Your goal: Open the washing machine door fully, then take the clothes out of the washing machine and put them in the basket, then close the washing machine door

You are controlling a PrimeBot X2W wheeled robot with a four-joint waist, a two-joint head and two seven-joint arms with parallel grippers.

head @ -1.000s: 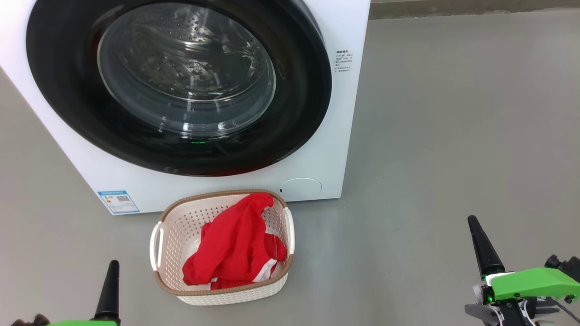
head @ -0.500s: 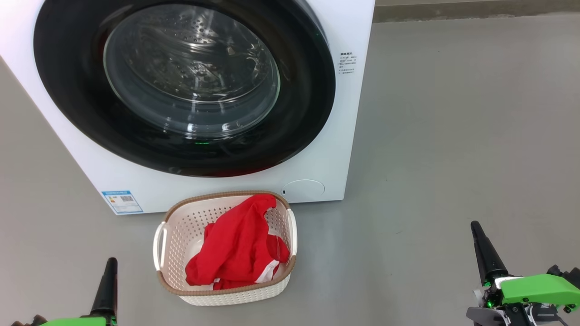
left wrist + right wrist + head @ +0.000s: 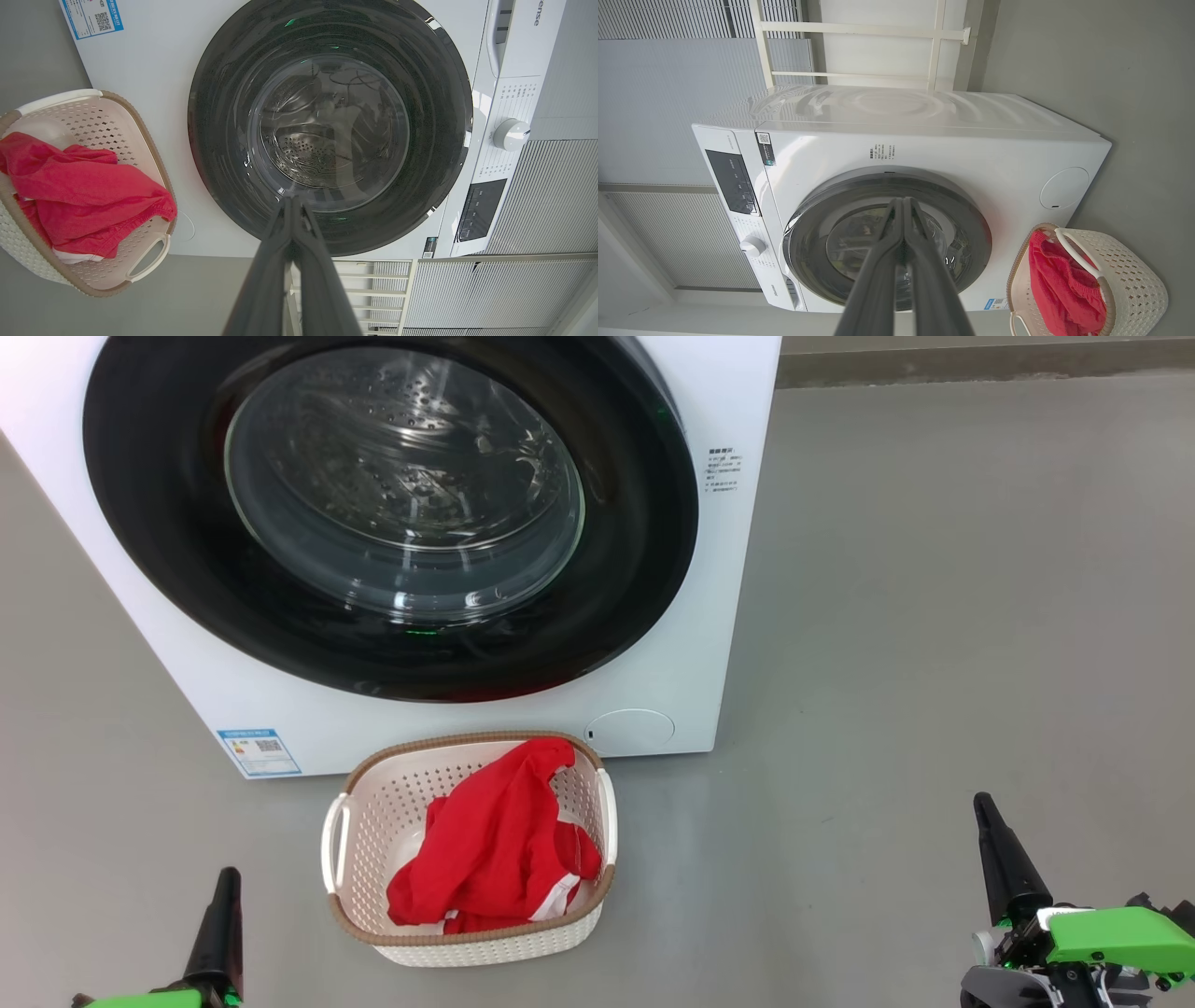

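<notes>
I have the washing machine [image 3: 719,616] filling the head view from nine round to twelve o'clock, a white box standing on the grey floor [image 3: 934,616]. The washing machine door [image 3: 401,495], a black ring around a bulging glass bowl, sits flush against the front, closed. Through the glass I can see the perforated steel drum.

At six o'clock from the door, just in front of the machine on the floor, is the basket [image 3: 373,821]. It is cream with a brown rim and white handles on both sides. The clothes [image 3: 495,849] lie inside it in a red heap toward its right side. One fold reaches up to the far rim, and a strip of white trim shows at the near edge.

My right gripper [image 3: 983,807] is at four o'clock in the head view and my left gripper [image 3: 227,879] at seven o'clock. Both are well apart from the basket, with fingers pointing up. In each wrist view the two fingers press together tip to tip, clamped on nothing.

A small blue label [image 3: 260,752] sits at ten o'clock from the basket, on the machine's lower corner. A round cover [image 3: 629,730] sits at one o'clock.
</notes>
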